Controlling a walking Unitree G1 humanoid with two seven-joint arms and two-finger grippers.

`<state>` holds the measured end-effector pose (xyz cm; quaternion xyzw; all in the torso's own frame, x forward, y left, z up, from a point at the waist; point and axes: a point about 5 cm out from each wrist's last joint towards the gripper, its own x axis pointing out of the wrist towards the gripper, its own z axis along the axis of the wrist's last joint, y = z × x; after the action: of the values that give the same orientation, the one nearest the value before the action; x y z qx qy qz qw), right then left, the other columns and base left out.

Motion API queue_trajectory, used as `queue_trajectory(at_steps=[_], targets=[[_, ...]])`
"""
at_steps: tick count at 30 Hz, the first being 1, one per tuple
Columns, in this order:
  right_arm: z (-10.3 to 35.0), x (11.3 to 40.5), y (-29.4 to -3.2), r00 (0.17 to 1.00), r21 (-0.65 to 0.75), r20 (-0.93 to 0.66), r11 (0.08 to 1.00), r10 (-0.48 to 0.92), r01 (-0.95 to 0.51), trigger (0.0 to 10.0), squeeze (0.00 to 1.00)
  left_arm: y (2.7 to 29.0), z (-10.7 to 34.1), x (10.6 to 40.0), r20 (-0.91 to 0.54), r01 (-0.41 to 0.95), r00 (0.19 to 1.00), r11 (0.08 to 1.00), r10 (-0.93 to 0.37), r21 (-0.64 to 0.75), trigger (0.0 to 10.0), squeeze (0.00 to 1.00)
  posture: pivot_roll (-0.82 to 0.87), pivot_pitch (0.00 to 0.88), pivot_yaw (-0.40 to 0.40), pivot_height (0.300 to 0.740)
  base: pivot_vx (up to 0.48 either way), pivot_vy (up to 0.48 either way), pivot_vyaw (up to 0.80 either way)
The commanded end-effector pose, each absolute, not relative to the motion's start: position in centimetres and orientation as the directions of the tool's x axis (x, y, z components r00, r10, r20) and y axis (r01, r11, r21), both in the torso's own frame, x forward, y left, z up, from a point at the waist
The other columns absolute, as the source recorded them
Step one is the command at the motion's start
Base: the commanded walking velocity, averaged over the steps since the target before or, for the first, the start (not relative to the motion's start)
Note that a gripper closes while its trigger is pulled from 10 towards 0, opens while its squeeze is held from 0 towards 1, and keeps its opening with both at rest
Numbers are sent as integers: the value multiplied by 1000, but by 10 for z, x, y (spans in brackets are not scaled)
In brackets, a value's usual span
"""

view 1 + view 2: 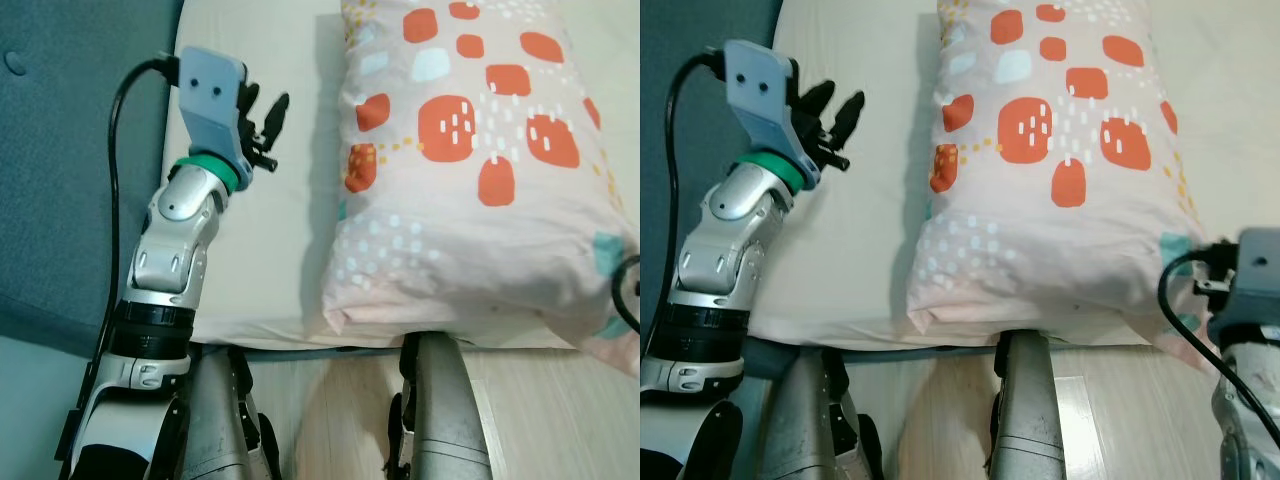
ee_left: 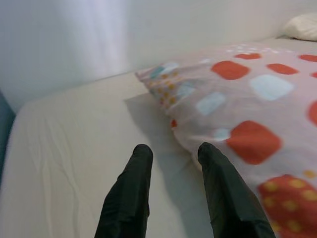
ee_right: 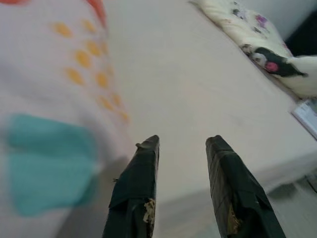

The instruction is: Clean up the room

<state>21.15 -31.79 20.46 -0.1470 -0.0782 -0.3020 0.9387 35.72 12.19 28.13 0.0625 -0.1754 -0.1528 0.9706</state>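
The pillow (image 1: 470, 170) is laid on the bed (image 1: 260, 230), poking over its near edge. An open, empty hand is kept each side of it, left hand (image 1: 262, 125) and right hand (image 3: 181, 144), probably ready for lifting.

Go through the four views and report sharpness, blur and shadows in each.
Left eye view: sharp, evenly lit; the pillow casts a soft shadow on the sheet toward the left gripper. Right eye view: equally sharp. Left wrist view: fingers soft-edged, pillow slightly blurred, wall washed out. Right wrist view: right gripper fairly crisp, pillow close by strongly blurred.
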Motion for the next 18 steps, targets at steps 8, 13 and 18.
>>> queue_trajectory(at_steps=[8, 13, 18], targets=[[203, 241, -364, 729, -50, 288, 750, -621, 659, 10000, 0, 126, 273, 352, 302, 254, 908, 955, -290, 154, 10000, 0, -133, 205, 161, 545, 0, 0, 0], [197, 276, -372, 743, -94, 223, 745, -631, 660, 10000, 0, 132, 275, 351, 299, 232, 915, 959, -272, 162, 10000, 0, -81, 235, 179, 545, 0, 0, 0], [184, 301, -381, 724, 46, 95, 729, -684, 683, 10000, 0, 151, 286, 348, 309, 174, 923, 966, -228, 192, 10000, 0, -7, 267, 190, 545, 0, 0, 0]])
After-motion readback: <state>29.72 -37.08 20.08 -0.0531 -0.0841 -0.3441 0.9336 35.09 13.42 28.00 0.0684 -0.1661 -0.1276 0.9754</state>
